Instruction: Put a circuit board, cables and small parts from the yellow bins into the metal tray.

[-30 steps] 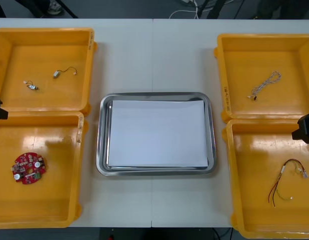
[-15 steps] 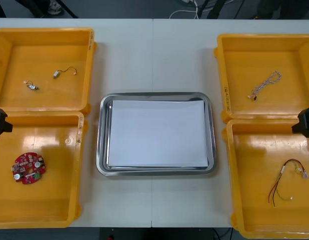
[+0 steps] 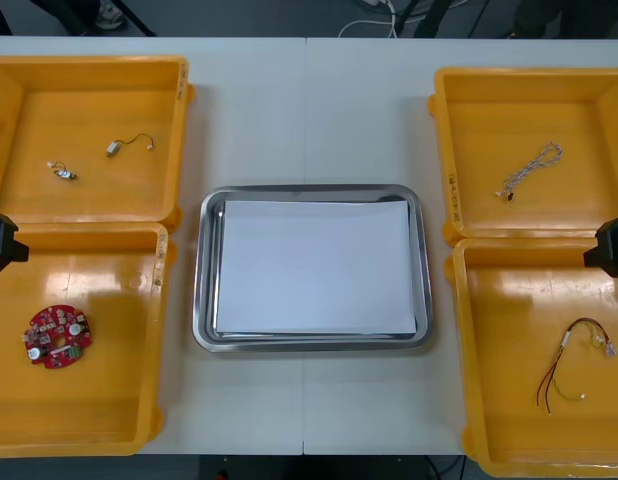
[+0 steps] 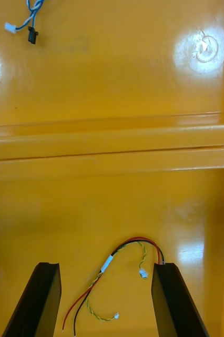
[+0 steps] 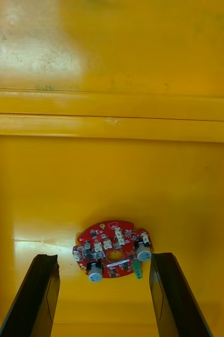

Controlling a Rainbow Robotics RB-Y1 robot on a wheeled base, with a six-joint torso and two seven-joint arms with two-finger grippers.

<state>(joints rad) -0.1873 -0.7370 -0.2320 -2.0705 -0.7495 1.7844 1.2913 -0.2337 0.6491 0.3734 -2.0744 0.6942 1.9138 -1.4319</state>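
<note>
Left gripper (image 5: pixel 104 258) spread over the round red circuit board (image 5: pixel 113 249) in a yellow bin (image 3: pixel 157 340), 8 o'clock of the white-lined metal tray (image 3: pixel 202 300). I judge it is lined up to straddle. Right gripper (image 4: pixel 105 266) is likewise spread above the red-and-yellow cable (image 4: pixel 133 240), 4 o'clock.

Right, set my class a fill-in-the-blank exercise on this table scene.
The red circuit board lies in a yellow bin on the robot's ____ side.
The metal tray is ____ inside.
The right gripper, fingers ____, hovers over the red and yellow cable.
Missing words: left; white; open.
</note>
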